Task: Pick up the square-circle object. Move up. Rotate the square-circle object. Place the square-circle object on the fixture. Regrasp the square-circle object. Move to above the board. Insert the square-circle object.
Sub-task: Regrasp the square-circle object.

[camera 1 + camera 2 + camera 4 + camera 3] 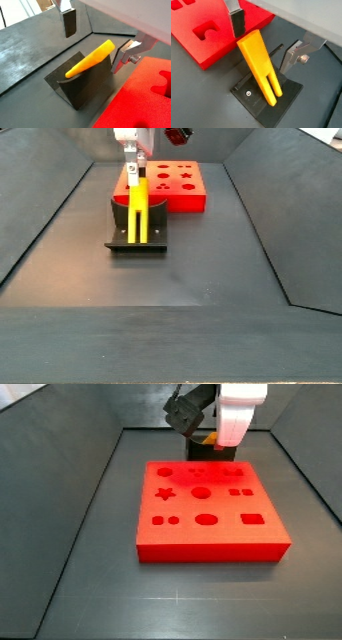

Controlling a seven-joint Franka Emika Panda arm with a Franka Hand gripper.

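The yellow square-circle object [90, 61] [259, 62] leans tilted on the dark fixture [83, 89] [256, 98], its forked end down on the base plate. My gripper [98, 40] [264, 40] is open just above its upper end. One finger [69, 22] stands on one side and the other finger [127, 54] on the opposite side, neither touching the piece. A side view shows the peg [136, 203] standing on the fixture [138, 236] with the gripper [131, 170] over it. The red board [174, 185] [207, 509] lies right beside the fixture.
Dark sloping walls [47, 218] enclose the grey floor on all sides. The board's edge [211, 57] sits close to the fixture's base. In a side view the arm's white body [241, 409] hides part of the fixture behind the board.
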